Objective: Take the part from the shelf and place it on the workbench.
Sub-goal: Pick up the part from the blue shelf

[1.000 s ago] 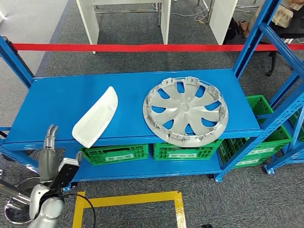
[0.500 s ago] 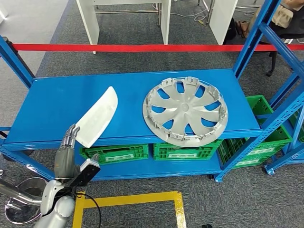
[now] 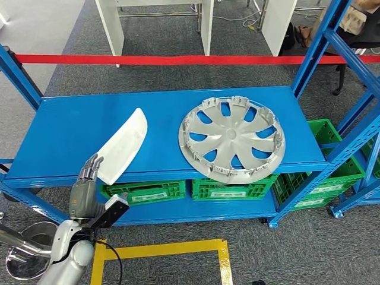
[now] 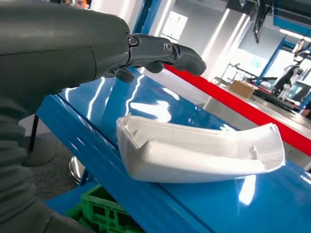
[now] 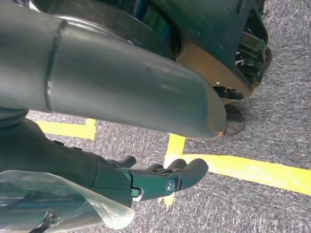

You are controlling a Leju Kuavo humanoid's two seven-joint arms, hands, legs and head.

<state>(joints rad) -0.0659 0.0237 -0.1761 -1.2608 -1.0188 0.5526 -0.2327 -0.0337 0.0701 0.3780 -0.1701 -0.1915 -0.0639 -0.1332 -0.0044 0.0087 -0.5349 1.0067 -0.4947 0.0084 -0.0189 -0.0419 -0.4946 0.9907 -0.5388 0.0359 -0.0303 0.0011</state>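
A white curved plastic part lies slanted on the blue shelf, its near end sticking out over the front edge. My left hand is raised just below and left of that end, fingers straight and apart, holding nothing and not touching the part. A silver wheel cover lies flat on the shelf to the right. My right hand hangs over the grey floor with fingers loosely extended and nothing in it.
Green crates stand on the lower shelf level. Blue uprights frame the rack on both sides. A red barrier tape runs behind it. Yellow floor tape marks a square in front. A person's arm is at the far right.
My left hand went down and moved right toward the near end of the white part, then edged slightly closer. The part and wheel cover stayed still.
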